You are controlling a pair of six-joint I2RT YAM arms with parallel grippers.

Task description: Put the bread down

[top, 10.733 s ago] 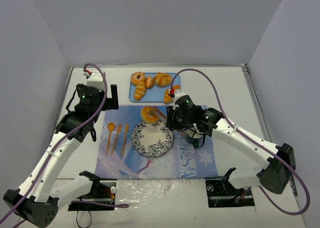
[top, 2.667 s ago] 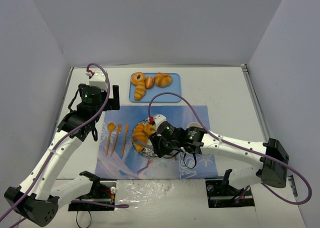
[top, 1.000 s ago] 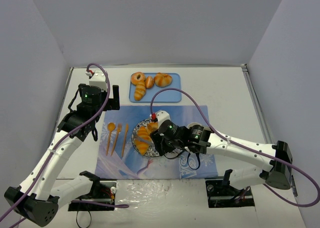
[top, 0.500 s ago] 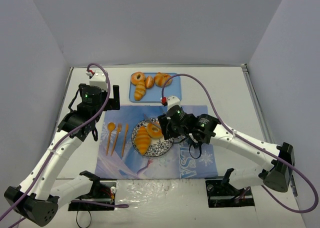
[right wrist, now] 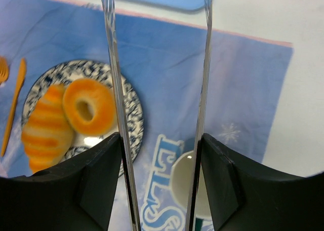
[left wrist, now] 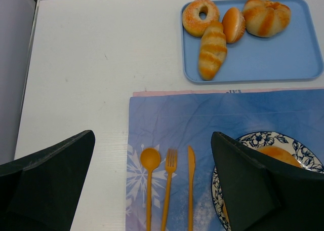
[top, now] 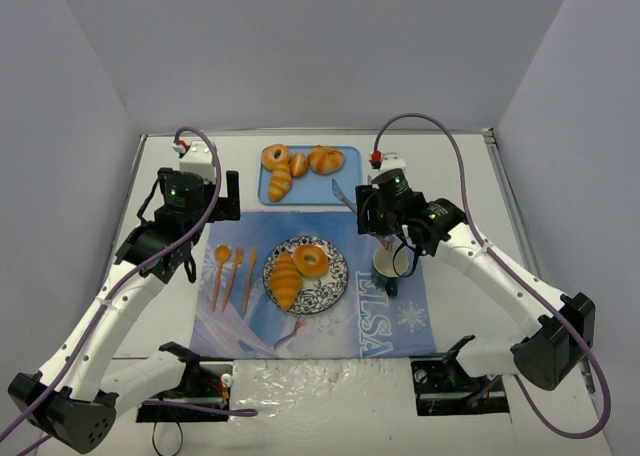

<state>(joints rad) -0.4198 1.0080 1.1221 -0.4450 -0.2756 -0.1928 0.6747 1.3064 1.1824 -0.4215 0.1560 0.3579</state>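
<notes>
Clamped tongs in right gripper, blades apart, empty, far-right of plate; presumably finished, with doughnut and croissant plated. Spread left gripper wide, idle.

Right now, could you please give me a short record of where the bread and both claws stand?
plate: striped roll and ring doughnut lie on it, side by side
tray: four breads on it
cutlery: spoon, fork, knife, left of the plate
cup: right of the plate
right claw: holds tongs, arms spread, nothing between
left claw: open, empty
</notes>
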